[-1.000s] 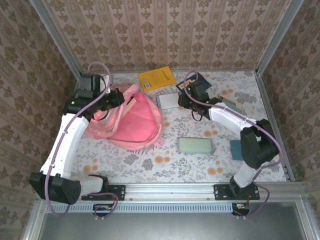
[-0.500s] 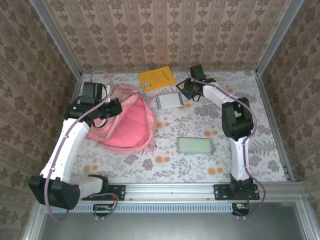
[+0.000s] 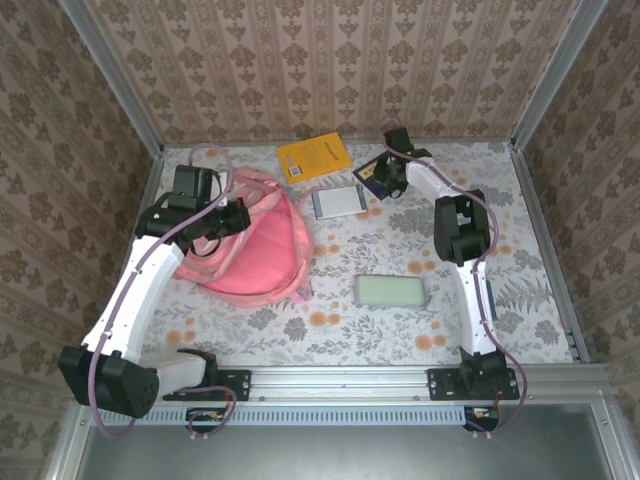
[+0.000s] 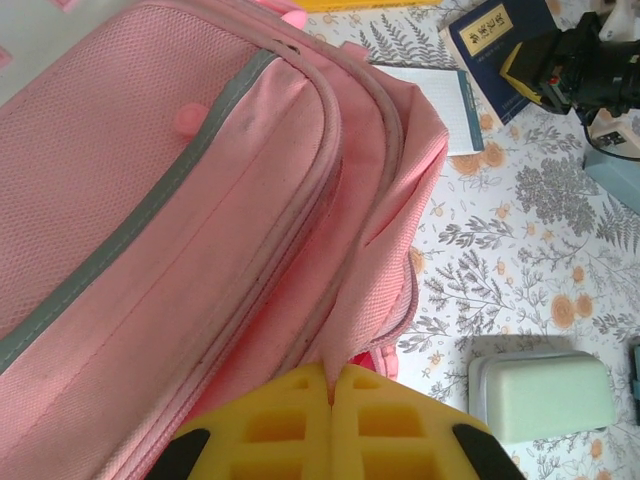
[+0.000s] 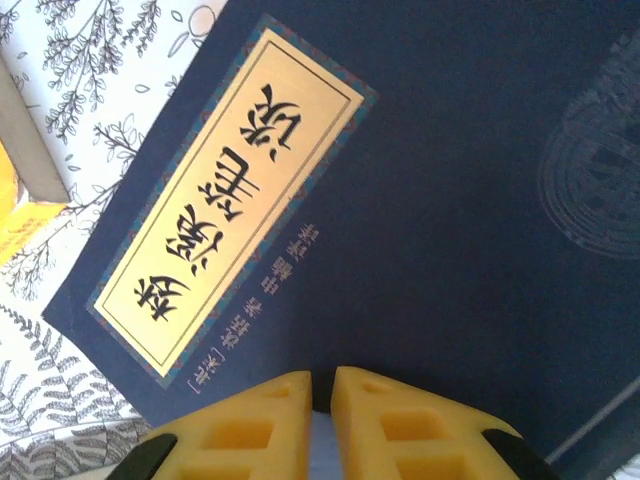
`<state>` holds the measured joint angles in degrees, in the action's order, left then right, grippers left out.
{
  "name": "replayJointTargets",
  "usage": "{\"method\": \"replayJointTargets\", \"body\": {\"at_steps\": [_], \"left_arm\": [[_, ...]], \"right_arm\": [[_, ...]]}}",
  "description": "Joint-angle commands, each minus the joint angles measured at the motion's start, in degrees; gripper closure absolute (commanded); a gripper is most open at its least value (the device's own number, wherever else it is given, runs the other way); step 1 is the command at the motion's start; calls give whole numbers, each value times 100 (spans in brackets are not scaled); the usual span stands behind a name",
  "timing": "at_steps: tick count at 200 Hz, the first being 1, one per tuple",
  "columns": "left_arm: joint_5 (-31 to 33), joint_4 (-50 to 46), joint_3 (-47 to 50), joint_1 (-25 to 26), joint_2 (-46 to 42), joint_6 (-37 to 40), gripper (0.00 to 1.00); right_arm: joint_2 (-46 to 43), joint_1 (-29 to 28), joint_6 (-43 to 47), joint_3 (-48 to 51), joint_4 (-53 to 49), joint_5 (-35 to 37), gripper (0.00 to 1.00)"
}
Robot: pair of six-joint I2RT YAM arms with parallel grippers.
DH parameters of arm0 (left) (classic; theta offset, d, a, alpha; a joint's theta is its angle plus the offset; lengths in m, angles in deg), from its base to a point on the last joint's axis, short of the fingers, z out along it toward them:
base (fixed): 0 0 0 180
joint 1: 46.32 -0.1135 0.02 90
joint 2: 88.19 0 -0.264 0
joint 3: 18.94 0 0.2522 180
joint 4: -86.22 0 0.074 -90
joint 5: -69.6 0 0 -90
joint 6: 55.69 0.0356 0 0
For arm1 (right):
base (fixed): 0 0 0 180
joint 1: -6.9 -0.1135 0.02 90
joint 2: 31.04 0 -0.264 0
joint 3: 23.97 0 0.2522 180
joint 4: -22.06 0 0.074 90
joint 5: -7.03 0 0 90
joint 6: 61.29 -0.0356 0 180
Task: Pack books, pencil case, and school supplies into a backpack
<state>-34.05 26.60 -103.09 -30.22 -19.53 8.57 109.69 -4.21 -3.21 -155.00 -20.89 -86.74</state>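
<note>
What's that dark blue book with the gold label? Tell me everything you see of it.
The dark blue book is a thin paperback, smooth navy cover, with a gold label of black Chinese characters and a faint round emblem. It lies closed on the flowered table near the far edge, right of the yellow book. The right hand has its yellow fingers nearly together at its edge; whether they pinch it is unclear.

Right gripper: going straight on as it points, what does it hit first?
The navy book, gold-labelled, lying dead ahead of the right gripper; how close is unclear.
</note>
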Motion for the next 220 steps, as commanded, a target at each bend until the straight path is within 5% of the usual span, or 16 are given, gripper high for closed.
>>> {"method": "replayJointTargets", "body": {"at_steps": [1,54,89,114,179,220], "left_arm": [[143,218,47,16,-31,-72,100],[117,385,222,29,89,-39,99],[57,464,127,82,282,-19,84],[38,531,40,194,366,-45,63],[133,1015,112,965,730,-348,70],[266,1465,11,2016,1531,-596,80]], "right_arm": [[-488,-31,-242,1214,-275,-265,84],[-1884,-298,-755,3744,585,-439,86],[-2532,-898,-1116,4606,896,-625,85],[-2883,-1228,-1130,4520,714,-541,81],[-2970,-841,-28,3490,-37,207,68],[-2335,-504,559,2635,-520,482,68]]}}
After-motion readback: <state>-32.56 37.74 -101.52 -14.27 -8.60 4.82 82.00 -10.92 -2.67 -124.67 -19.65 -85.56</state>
